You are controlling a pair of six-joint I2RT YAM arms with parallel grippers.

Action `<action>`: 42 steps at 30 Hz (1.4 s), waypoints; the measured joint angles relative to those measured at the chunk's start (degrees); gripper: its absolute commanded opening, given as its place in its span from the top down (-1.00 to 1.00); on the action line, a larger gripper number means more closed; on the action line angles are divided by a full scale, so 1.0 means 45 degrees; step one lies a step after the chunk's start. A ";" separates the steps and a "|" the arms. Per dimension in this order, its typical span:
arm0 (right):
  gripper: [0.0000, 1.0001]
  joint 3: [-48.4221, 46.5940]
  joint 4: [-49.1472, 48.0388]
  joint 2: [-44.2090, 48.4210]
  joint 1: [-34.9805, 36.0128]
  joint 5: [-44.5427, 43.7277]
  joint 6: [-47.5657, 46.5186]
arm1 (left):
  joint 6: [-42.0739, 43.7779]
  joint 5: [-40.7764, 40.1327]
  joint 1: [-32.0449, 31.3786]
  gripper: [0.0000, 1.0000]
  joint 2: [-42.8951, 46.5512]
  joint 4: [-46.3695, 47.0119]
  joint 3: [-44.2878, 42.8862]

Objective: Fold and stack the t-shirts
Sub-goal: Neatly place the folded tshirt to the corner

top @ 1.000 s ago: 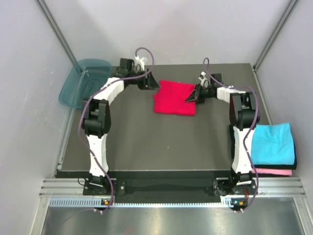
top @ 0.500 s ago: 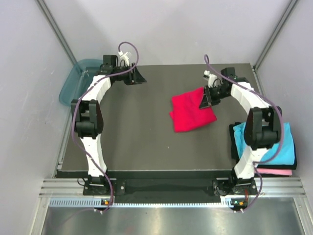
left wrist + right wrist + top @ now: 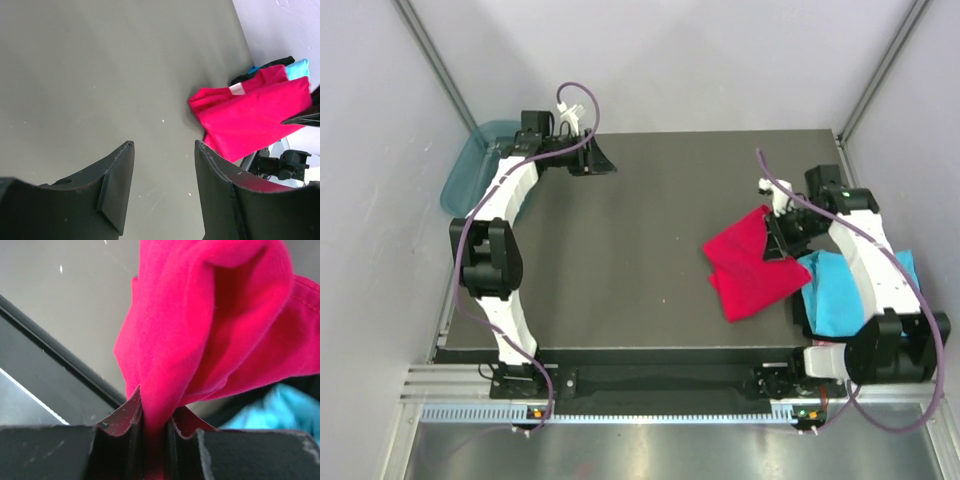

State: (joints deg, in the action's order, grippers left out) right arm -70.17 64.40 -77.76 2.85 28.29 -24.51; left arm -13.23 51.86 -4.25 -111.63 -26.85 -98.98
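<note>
The red t-shirt (image 3: 750, 265) is being clamped by the right gripper (image 3: 156, 412), cyan t-shirt (image 3: 830, 300) just beside it; left gripper (image 3: 164, 145) being held wide.

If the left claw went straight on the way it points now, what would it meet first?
Most likely the bare table: the open left claw looks down at it with nothing between. The red t-shirt lies off to the side of that line.

Left gripper (image 3: 164, 146) fingers apart, right gripper (image 3: 156, 409) fingers pinched, wrist seemingly raised
</note>
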 measured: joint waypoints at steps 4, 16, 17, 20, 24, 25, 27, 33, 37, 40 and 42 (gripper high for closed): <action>1.00 0.0078 0.0991 0.1491 -0.0908 -0.0364 -0.0505 | 0.0034 -0.0010 0.0000 -0.12 0.0311 -0.0005 0.0199; 1.00 0.0083 0.2880 0.5051 -0.3254 -0.1122 -0.1821 | -0.0053 -0.0058 0.0000 -0.12 0.0316 0.0019 0.0325; 1.00 0.0083 0.2948 0.5270 -0.3371 -0.1190 -0.1909 | -0.0078 -0.0058 -0.0005 -0.12 0.0316 0.0029 0.0325; 1.00 0.0044 0.3031 0.5843 -0.3735 -0.1583 -0.2118 | -0.0126 -0.0058 -0.0010 -0.12 0.0316 0.0053 0.0316; 1.00 -0.0146 0.3143 0.6407 -0.3925 -0.2195 -0.2186 | -0.0185 -0.0053 -0.0107 -0.12 0.0316 0.0073 0.0306; 1.00 -0.0165 0.3157 0.6460 -0.3934 -0.2336 -0.2191 | -0.0238 -0.0053 -0.0141 -0.12 0.0316 0.0073 0.0306; 1.00 -0.0175 0.3220 0.6538 -0.4065 -0.2521 -0.2200 | -0.0345 -0.0044 -0.0209 -0.12 0.0316 0.0121 0.0306; 1.00 -0.0199 0.3264 0.5887 -0.6008 -0.2618 -0.2647 | -0.0457 0.0053 -0.0340 -0.12 0.0316 0.0257 0.0306; 1.00 -0.0525 0.3274 0.4823 -0.8553 -0.2259 -0.3555 | -0.0525 0.0136 -0.0340 -0.12 0.0316 0.0282 0.0306; 1.00 -0.0704 0.3206 0.3910 -1.0025 -0.2050 -0.4337 | -0.0636 0.0185 -0.0340 -0.12 0.0316 0.0364 0.0306; 1.00 -0.0787 0.3225 0.3434 -1.0564 -0.1953 -0.4741 | -0.0714 0.0194 -0.0340 -0.12 0.0316 0.0447 0.0306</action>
State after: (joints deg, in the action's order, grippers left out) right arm -73.71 78.91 -62.30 -44.69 19.51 -45.84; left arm -16.45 52.73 -5.78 -110.21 -24.84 -97.60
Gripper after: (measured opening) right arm 0.139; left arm 0.559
